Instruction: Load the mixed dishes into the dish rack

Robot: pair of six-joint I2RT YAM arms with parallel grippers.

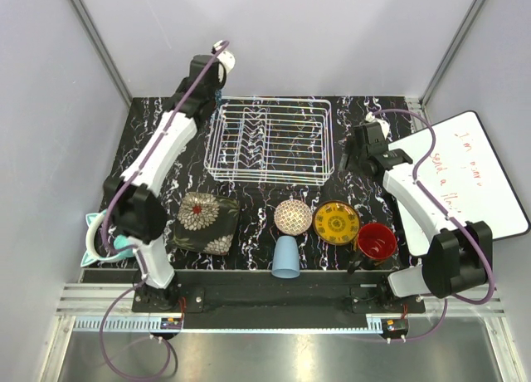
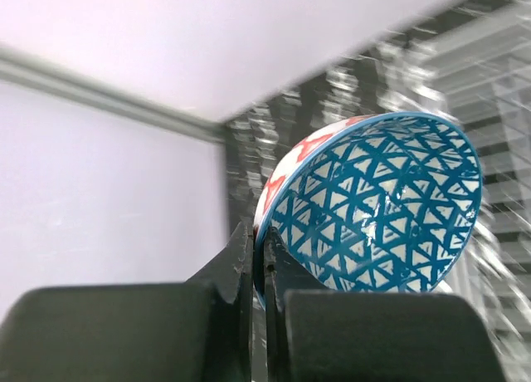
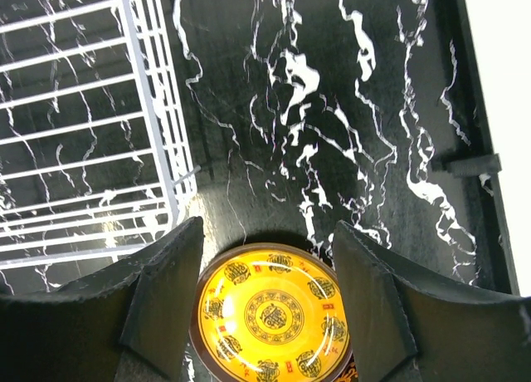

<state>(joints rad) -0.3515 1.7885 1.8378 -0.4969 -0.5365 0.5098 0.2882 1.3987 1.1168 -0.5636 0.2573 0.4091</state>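
Observation:
My left gripper (image 2: 259, 232) is shut on the rim of the blue patterned bowl (image 2: 373, 203) and holds it tilted in the air by the back left corner of the white wire dish rack (image 1: 270, 141), which holds no dishes. My right gripper (image 3: 267, 228) is open and empty, hovering right of the rack (image 3: 83, 124) above the yellow ornate plate (image 3: 274, 315). On the table in front lie the black square floral plate (image 1: 206, 222), the beige patterned bowl (image 1: 293, 217), the yellow plate (image 1: 336, 222), the upturned light-blue cup (image 1: 285, 257) and the red-inside mug (image 1: 376, 242).
Teal rounded items (image 1: 98, 242) lie on the table's front left corner by the left arm. A whiteboard with red writing (image 1: 469, 178) leans at the right. Grey walls close in the back and sides.

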